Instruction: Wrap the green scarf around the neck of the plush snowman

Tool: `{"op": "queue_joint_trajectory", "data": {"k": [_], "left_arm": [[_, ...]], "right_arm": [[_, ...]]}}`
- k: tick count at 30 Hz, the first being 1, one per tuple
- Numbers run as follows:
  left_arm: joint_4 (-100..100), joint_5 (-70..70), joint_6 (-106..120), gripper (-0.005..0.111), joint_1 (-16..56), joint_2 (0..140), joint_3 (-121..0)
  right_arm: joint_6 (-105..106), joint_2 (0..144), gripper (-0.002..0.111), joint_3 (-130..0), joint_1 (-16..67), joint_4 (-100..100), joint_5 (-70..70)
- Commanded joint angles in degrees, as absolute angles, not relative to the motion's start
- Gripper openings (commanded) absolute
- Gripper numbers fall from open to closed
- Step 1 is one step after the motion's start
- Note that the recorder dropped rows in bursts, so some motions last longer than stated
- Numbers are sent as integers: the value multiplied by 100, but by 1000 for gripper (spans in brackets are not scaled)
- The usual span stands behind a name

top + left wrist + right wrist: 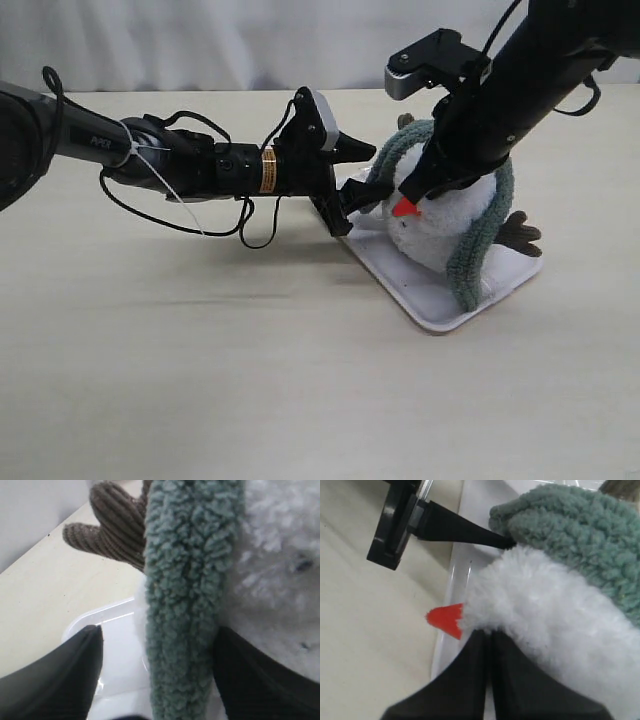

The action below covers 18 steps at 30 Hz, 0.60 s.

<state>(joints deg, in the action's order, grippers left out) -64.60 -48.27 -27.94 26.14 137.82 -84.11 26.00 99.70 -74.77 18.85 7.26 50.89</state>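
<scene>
The plush snowman (440, 225) lies on a white tray (400, 285), its orange-red nose (405, 208) pointing left. The green scarf (470, 260) arches over it, from the left side across the top and down to the tray's front. My left gripper (366, 178) is open, its jaws either side of one scarf (185, 605) strand without squeezing it, beside the white fur (275, 555). My right gripper (489, 632) is shut, its tips pressed into the head fur (545, 610) right by the nose (445, 620). The neck crease is hidden by scarf and grippers.
A brown corduroy twig arm (520, 232) sticks out at the tray's right end; the other (115, 530) shows beyond the scarf strand. The tray sits on a pale tabletop (200, 350), with a white backdrop behind. Both arms meet over the tray's left half.
</scene>
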Motion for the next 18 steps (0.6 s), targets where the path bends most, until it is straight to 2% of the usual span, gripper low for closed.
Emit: {"op": "queue_joint_trajectory", "data": {"k": [1,3,4,5,6,9,13,18], "left_arm": [[-6410,-4828,-2707,61,2667,13778,-8434],[-6422,-4828,-2707,57,2667,13778,-8434],[-6445,-4748,-2707,43,2667,13778,-8434],[-6445,-4649,-2707,34,2667,13778,-8434],[-6445,-4495,-2707,17,2667,13778,-8434],[-6766,-4222,-2707,0,2667,13778,-8434],[-7440,-4069,-2974,0,2667,13778,-8475],[-9302,-4000,-4953,0,2667,13778,-8976]], "right_arm": [[2660,10072,4,-7402,1882,527,5259],[2748,10076,4,-7402,1882,567,5288],[2748,10076,4,-7402,1882,567,5288],[2748,10076,4,-7402,1882,567,5288],[2748,10076,4,-7402,1882,567,5288],[2748,10076,4,-7402,1882,567,5288],[2745,10076,4,-7402,1882,567,5278],[2734,10076,4,-7402,1882,567,5277]]}}
